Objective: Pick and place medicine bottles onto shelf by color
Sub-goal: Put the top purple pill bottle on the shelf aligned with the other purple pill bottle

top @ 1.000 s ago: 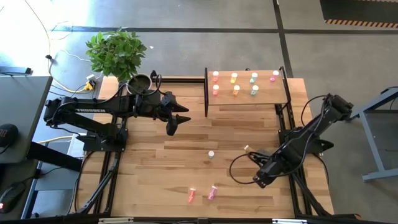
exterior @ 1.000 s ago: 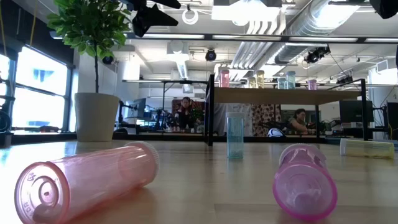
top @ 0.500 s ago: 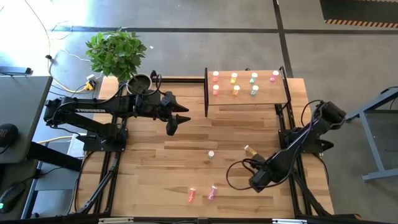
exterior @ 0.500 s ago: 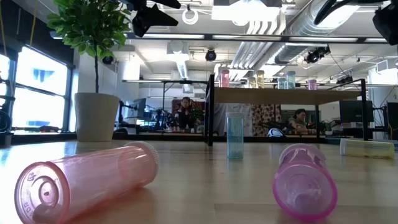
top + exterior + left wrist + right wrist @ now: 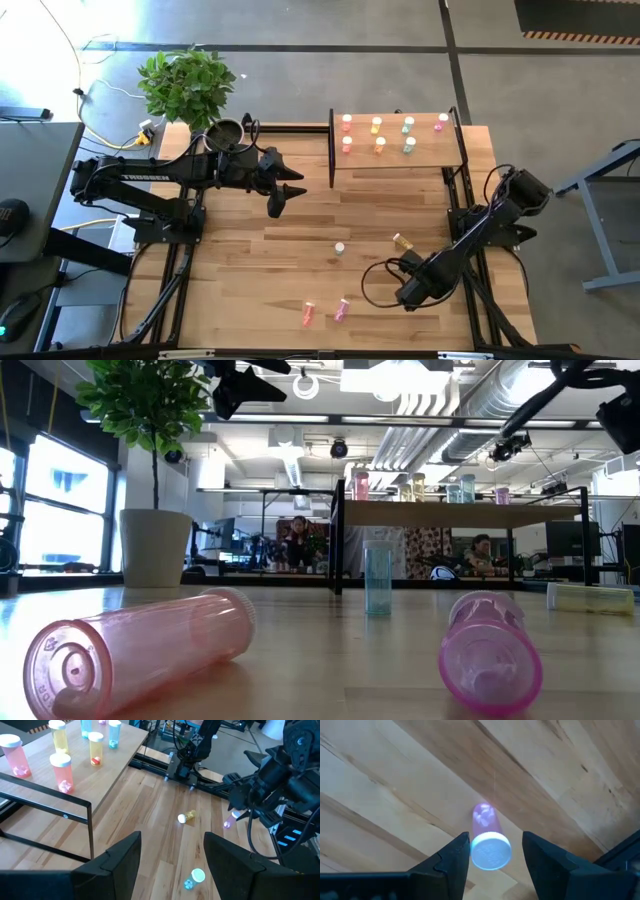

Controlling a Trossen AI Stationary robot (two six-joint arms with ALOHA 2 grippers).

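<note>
My right gripper (image 5: 402, 296) hangs open over the table's near right part, its fingers tipped down. In the right wrist view its fingers (image 5: 451, 857) show on either side of a purple bottle (image 5: 488, 839) standing upright farther off, untouched. A magenta bottle (image 5: 341, 309) lies beside a red-pink one (image 5: 307, 314). A yellow bottle (image 5: 401, 241) lies on its side, and a pale bottle (image 5: 340, 247) stands upright mid-table. The shelf (image 5: 400, 158) at the far right carries several upright bottles. My left gripper (image 5: 283, 196) waits open, high above the far left.
A grey pot with a green plant (image 5: 190, 85) stands at the far left corner, next to my left arm. Black frame rails (image 5: 465, 215) run along the table's right side under my right arm. People and desks show in the room beyond the table.
My right gripper has moved down, closer to the purple bottle. The yellow bottle now shows clear of the gripper. No bottle has moved.
</note>
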